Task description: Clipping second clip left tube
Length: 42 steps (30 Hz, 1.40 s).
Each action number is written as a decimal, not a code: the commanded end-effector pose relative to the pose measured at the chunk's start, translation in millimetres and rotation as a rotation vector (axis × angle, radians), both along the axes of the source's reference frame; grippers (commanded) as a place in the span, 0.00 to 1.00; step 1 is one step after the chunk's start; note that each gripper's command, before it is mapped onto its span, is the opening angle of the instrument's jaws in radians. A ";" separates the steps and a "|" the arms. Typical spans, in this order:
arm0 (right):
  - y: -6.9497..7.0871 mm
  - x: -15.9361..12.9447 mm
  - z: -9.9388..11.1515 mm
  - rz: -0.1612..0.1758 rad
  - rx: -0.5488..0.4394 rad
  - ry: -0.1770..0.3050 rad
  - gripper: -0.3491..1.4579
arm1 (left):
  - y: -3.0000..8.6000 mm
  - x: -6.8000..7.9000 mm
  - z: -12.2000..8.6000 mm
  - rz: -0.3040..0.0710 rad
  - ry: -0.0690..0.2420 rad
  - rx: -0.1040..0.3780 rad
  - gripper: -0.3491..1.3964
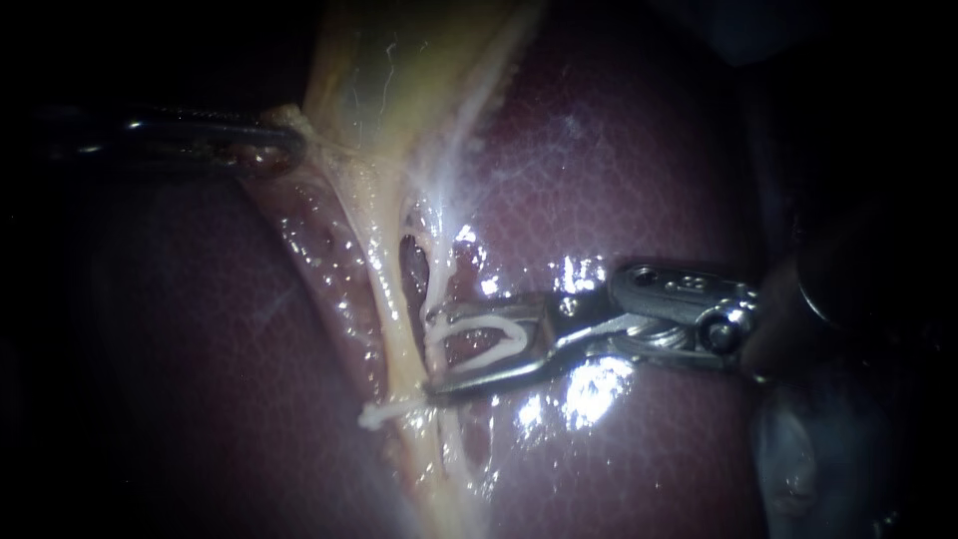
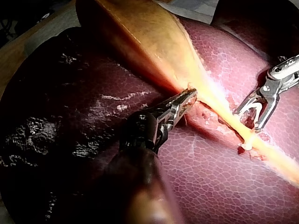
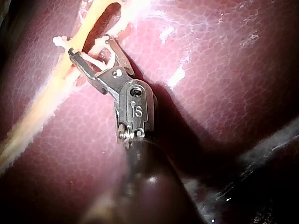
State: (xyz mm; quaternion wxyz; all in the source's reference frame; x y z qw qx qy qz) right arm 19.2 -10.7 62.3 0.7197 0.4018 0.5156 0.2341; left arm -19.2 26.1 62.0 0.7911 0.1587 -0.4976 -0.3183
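- Pale yellow, cord-like left tube [image 1: 396,329] lies in the groove down the middle of the dark red, glossy liver [image 1: 639,180], running on from the gallbladder's narrow end.
- Small white fastened clip [image 1: 384,411] sits across it low down, one end poking out sideways.
- Just above that is a white U-shaped open clip [image 1: 489,339], its legs seated in the jaws of the silver right instrument [image 1: 429,354]. The jaws are spread wide, holding that clip, mouth toward the tube.
- Thinner whitish right tube [image 1: 441,269] crosses at the jaw tips. Can't tell if the left tube is inside the clip.
- Dark-shafted left instrument [image 1: 289,145] has its jaws closed on the edge of the yellow-tan gallbladder [image 1: 399,70], well apart from both clips.
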 end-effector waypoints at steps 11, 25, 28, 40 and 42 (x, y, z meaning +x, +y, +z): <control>0.5 -0.1 -3.0 -0.009 0.011 0.009 0.47 | 0.0 0.0 0.1 0.000 0.000 0.000 0.00; 0.0 0.2 -0.2 -0.014 0.006 0.008 0.47 | -0.2 -0.1 0.3 -0.001 0.001 -0.002 0.00; -0.3 0.4 0.7 -0.019 0.007 0.008 0.47 | -0.2 -0.1 0.3 -0.001 0.001 -0.002 0.00; -0.2 1.7 1.6 -0.032 0.045 0.029 0.47 | -0.2 -0.2 0.4 -0.001 0.002 -0.003 0.00; -0.2 1.9 1.6 -0.032 0.052 0.034 0.47 | -0.3 -0.3 0.5 0.001 0.000 -0.002 0.00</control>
